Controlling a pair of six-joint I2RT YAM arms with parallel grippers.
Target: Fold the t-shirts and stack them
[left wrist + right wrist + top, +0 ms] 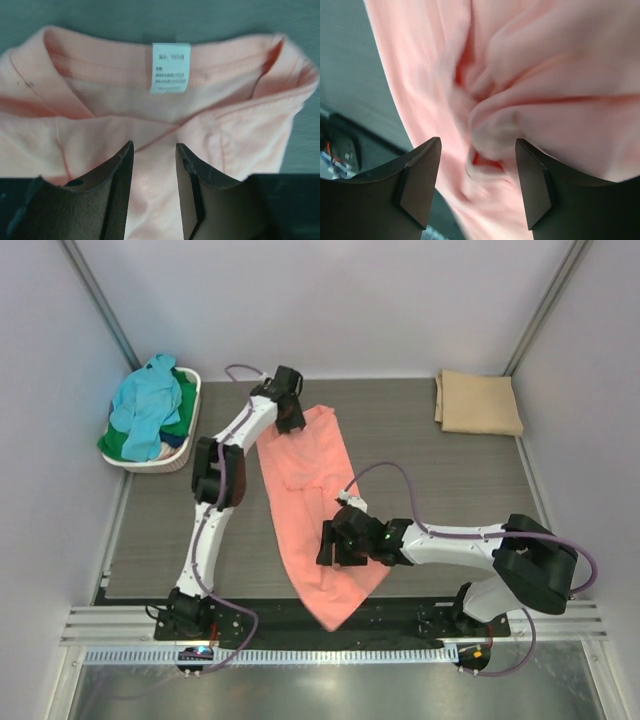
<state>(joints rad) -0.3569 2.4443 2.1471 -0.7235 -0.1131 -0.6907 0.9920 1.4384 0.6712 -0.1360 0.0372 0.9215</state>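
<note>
Right gripper (pixel 477 142) hung low over hem end of salmon-pink t-shirt (pixel 300 480), jaws apart, bunched cloth between them. Shirt lay lengthwise on table (pixel 430 470). Left gripper (pixel 154 145) sat at collar, jaws apart. Tan t-shirt (pixel 478 403) lay folded far right; basket (pixel 192 390) stood far left.

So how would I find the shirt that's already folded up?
Look at the grey table and go to its far right corner. A tan t-shirt lies there alone, folded into a neat flat rectangle. The salmon-pink t-shirt is spread long mid-table, and the blue and green shirts are heaped in the white basket.
</note>
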